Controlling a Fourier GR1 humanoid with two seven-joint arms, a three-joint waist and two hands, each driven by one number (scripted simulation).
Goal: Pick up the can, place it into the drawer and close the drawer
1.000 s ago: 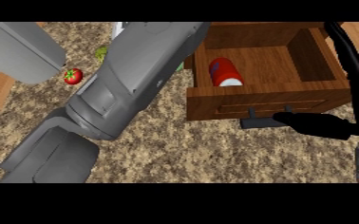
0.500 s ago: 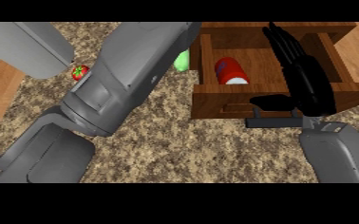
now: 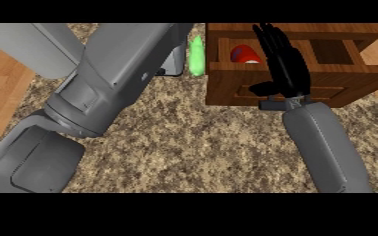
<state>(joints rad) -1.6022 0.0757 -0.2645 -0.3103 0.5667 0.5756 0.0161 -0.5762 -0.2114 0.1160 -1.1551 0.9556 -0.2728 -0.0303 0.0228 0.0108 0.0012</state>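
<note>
1. Setting: a kitchen work surface, seen steeply from above.
2. Speckled brown stone-look counter (image 3: 192, 135) fills the centre and lower frame.
3. Wooden drawer (image 3: 295, 87), upper right, stands open, its panelled front facing the viewer.
4. Green produce-like item (image 3: 196, 56), top centre, lies beside the drawer.
5. Wood-toned surface (image 3: 13, 87) at the left edge.

Speckled brown granite table (image 3: 199, 140) across the view, bordered at left edge by light wooden floor (image 3: 13, 80); even lighting.
</note>
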